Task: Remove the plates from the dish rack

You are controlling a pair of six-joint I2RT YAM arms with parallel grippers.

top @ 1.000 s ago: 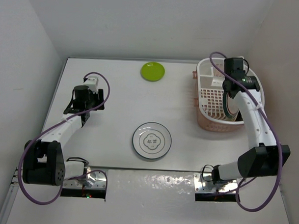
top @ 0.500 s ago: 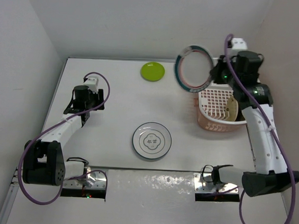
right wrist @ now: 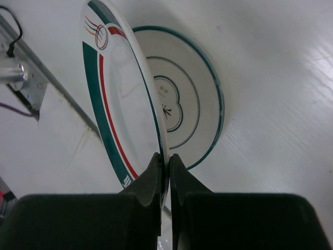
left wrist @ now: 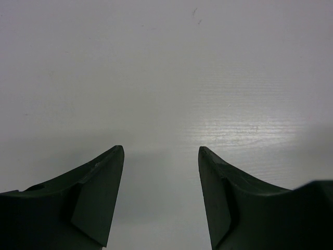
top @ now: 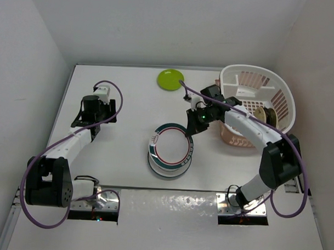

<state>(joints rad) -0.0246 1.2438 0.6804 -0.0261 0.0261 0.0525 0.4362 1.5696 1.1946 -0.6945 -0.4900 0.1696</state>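
Note:
My right gripper (top: 190, 131) is shut on the rim of the white plate with green-red rim (top: 171, 149). It holds this plate tilted just over the white plate with dark rim and centre motif (top: 164, 171) at the table's middle. In the right wrist view my right gripper (right wrist: 165, 159) pinches the green-red plate (right wrist: 112, 104) edge-on, with the dark-rimmed plate (right wrist: 192, 104) behind. The small lime-green plate (top: 171, 79) lies at the far middle. The tan-brown plate (top: 259, 117) stands in the white dish rack (top: 256, 77) at the far right. My left gripper (top: 94, 122) is open and empty over bare table (left wrist: 161, 151).
The rack's salmon-pink base (top: 235, 139) shows under its near side. White walls close in the table on the left, back and right. A metal rail (right wrist: 31, 83) runs along the near edge.
My right gripper lifted the green-red plate out of the rack, then carried it left and down over the dark-rimmed plate. The rack stands as before. The left arm has not moved.

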